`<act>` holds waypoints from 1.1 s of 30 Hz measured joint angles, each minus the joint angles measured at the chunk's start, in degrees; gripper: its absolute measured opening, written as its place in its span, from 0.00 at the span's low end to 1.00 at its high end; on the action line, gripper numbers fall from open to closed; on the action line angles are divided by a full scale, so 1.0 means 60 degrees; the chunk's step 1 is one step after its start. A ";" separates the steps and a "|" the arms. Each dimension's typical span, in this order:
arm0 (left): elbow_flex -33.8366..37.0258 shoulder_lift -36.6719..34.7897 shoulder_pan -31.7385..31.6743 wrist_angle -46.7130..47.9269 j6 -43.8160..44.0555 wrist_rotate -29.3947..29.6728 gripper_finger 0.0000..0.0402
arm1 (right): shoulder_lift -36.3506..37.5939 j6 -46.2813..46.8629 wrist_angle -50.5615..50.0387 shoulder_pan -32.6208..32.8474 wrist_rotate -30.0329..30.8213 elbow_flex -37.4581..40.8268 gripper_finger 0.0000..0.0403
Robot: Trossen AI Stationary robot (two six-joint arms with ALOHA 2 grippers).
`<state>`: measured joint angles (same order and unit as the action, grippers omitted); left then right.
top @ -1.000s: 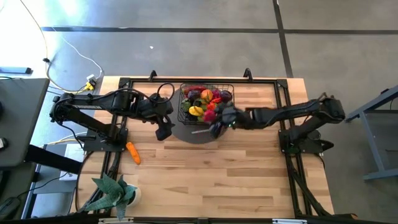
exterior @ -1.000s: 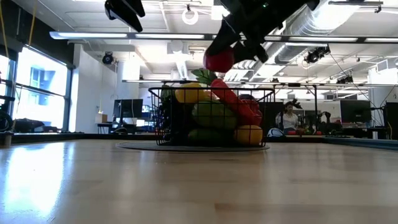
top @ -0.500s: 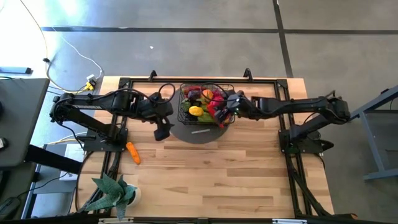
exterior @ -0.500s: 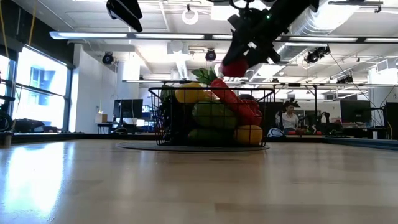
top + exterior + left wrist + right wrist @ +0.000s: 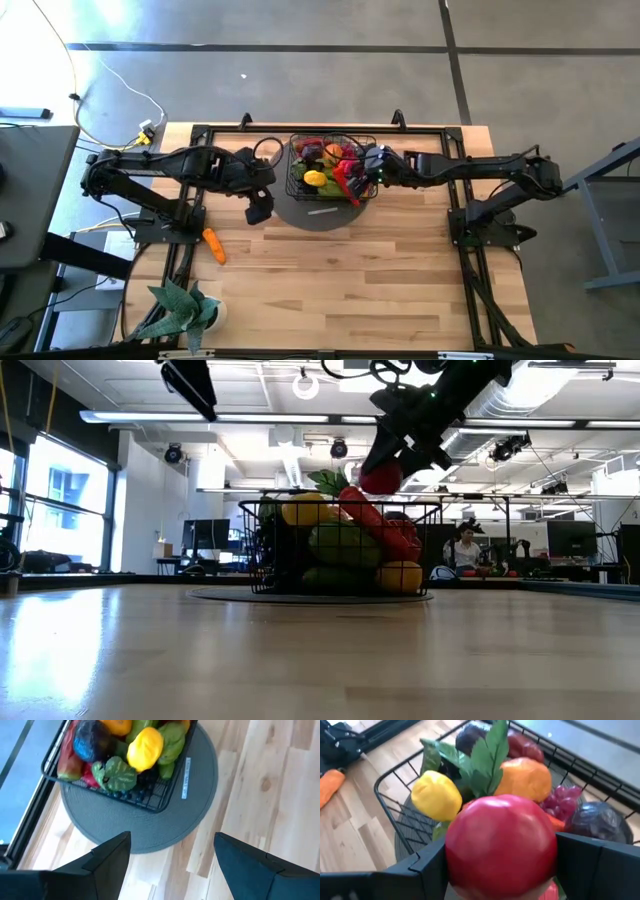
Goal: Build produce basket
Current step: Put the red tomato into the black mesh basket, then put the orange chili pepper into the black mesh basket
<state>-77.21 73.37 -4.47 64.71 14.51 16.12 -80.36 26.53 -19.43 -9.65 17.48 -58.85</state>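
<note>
Our right fingers, clamped on a red apple, hover at three o'clock over the heaped basket; released, it may roll off. Left fingers wait apart.

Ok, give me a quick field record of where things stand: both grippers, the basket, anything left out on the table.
right gripper: shut on the red round fruit, held above the basket's right side
left gripper: open, empty, above the table left of the grey mat
basket: on the grey mat, piled with produce
loose item: orange carrot on the table, in front of the left arm
other: potted plant at the near left corner
</note>
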 joint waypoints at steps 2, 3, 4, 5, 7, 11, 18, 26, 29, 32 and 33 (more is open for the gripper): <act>-0.0002 0.0091 -0.0007 0.0143 0.0302 0.0166 0.68 | 0.0000 0.0047 -0.0141 -0.0043 -0.0192 0.0000 0.65; 0.0001 0.0120 -0.0034 0.0280 0.0493 0.0220 0.68 | -0.0002 0.0070 -0.0214 -0.0064 -0.0241 0.0000 0.65; 0.0004 0.0132 -0.0087 0.0437 0.0707 0.0281 0.68 | -0.0004 0.0069 -0.0262 -0.0080 -0.0264 0.0000 0.65; 0.0003 0.0166 -0.0132 0.0531 0.1003 0.0361 0.68 | -0.0004 0.0047 -0.0305 -0.0083 -0.0269 0.0000 0.65; -0.0001 0.0294 -0.0212 0.0711 0.1883 0.0424 0.68 | -0.0004 -0.0122 -0.0418 -0.0087 -0.0240 0.0000 0.65; 0.0000 0.0467 -0.0388 0.1022 0.3403 0.0021 0.68 | -0.0004 -0.0874 -0.0466 -0.0098 -0.0091 0.0000 0.68; 0.0412 0.0556 -0.0182 0.1007 0.5461 -0.0706 0.68 | -0.0007 -0.1652 -0.0465 -0.0224 -0.0637 0.0000 0.76; 0.1285 0.0549 0.0144 0.1112 0.7794 -0.1843 0.68 | -0.0007 -0.1597 -0.0458 -0.0507 -0.1325 0.0000 0.84; 0.1612 0.0545 0.0458 0.1106 0.8625 -0.1875 0.68 | -0.0007 -0.1791 -0.0457 -0.0698 -0.1916 0.0000 0.90; 0.1953 0.0545 0.0725 0.1106 0.9814 -0.2106 0.68 | -0.0007 -0.1556 -0.0432 -0.0845 -0.1962 0.0000 0.96; 0.2061 0.0545 0.0824 0.1110 1.0329 -0.2138 0.68 | -0.0007 -0.1481 -0.0433 -0.0891 -0.1992 0.0000 0.97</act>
<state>-64.84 76.64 0.48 71.36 76.49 3.29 -80.40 17.64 -22.03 -15.00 5.53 -58.85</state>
